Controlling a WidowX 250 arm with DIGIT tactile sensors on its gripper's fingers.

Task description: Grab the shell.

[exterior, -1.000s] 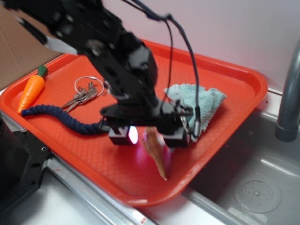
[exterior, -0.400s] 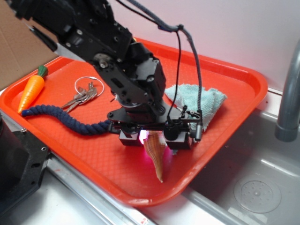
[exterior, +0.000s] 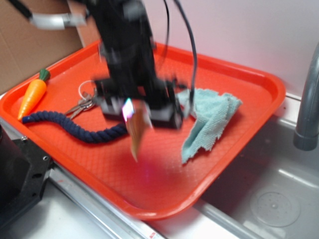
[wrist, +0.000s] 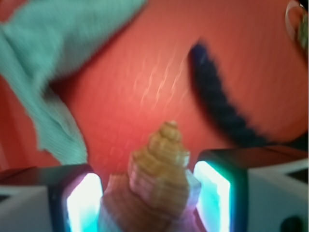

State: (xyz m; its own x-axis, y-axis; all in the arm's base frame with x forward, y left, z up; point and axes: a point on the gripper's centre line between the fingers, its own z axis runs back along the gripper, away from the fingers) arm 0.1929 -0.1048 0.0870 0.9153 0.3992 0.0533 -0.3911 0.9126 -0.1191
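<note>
The tan-brown spiral shell [exterior: 135, 130] hangs in my gripper [exterior: 137, 113] above the orange tray [exterior: 249, 89], its thin point aimed down. In the wrist view the ridged whorled top of the shell [wrist: 159, 169] sits between the two lit fingers [wrist: 212, 193], which press on its sides. My gripper [wrist: 149, 198] is shut on the shell and holds it off the tray floor. The exterior view is blurred by motion.
A light blue cloth [exterior: 209, 117] lies to the right, but to the left in the wrist view [wrist: 53, 53]. A dark blue rope [exterior: 70, 127] lies to the left, with a key ring [exterior: 87, 99] and an orange toy carrot [exterior: 32, 94]. A sink and a grey faucet [exterior: 309, 99] are to the right.
My gripper closed on the shell and has lifted it off the tray, moving up and to the left. The cloth is now uncovered.
</note>
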